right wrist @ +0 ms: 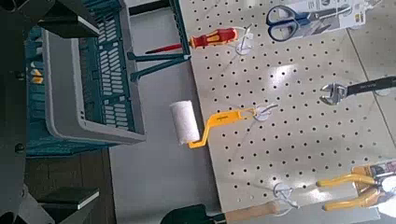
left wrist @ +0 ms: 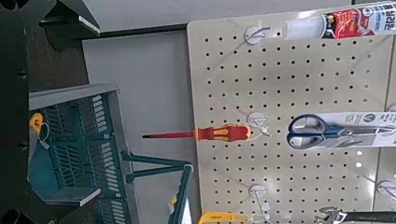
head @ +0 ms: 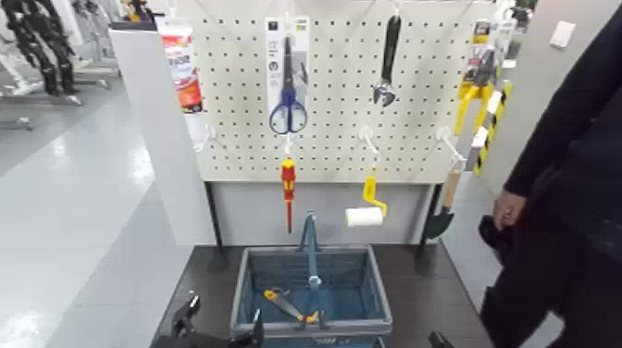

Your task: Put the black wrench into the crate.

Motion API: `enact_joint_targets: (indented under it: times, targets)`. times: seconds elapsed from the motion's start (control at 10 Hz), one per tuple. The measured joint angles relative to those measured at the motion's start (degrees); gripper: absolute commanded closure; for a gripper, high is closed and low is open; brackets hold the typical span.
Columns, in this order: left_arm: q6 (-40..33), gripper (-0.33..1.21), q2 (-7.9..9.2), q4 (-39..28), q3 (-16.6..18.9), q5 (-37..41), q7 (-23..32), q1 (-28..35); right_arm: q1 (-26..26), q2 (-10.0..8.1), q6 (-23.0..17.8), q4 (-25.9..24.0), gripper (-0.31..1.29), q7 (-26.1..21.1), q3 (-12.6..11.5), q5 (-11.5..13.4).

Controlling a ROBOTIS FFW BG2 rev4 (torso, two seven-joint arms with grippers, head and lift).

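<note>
Black wrench (head: 387,67) is hanging high on the pegboard (head: 333,111), right of the scissors (head: 289,97). Crate (head: 313,296) is sitting below on the dark table, handle up. Right gripper (right wrist: 65,112) is standing wide by the crate's side; left gripper (head: 222,326) also gaping, near crate's front-left corner. Open board surrounds the wrench head.
</note>
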Motion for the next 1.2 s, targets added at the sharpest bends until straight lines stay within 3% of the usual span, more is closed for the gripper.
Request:
enact_joint_targets:
  times: [0.2, 0.5, 0.7, 1.2]
  targets:
    - [0.2, 0.11, 0.01, -0.1, -0.1, 0.0, 0.0, 0.0, -0.4, 0.00, 3.0, -2.5, 0.10, 4.0, -2.6, 1.4]
    - [0.4, 0.11, 0.01, -0.1, -0.1, 0.1, 0.0, -0.1, -1.4, -0.23, 8.6, -5.4, 0.10, 10.8, -7.3, -0.2]
    - [0.4, 0.11, -0.04, -0.1, -0.3, 0.1, 0.0, -0.2, -3.2, -1.08, 10.9, -6.4, 0.10, 10.5, -9.1, -1.4]
    - [0.8, 0.11, 0.09, -0.1, -0.9, 0.1, -0.1, -0.8, -10.9, -2.65, 18.5, -7.8, 0.10, 10.8, -11.8, -0.3]
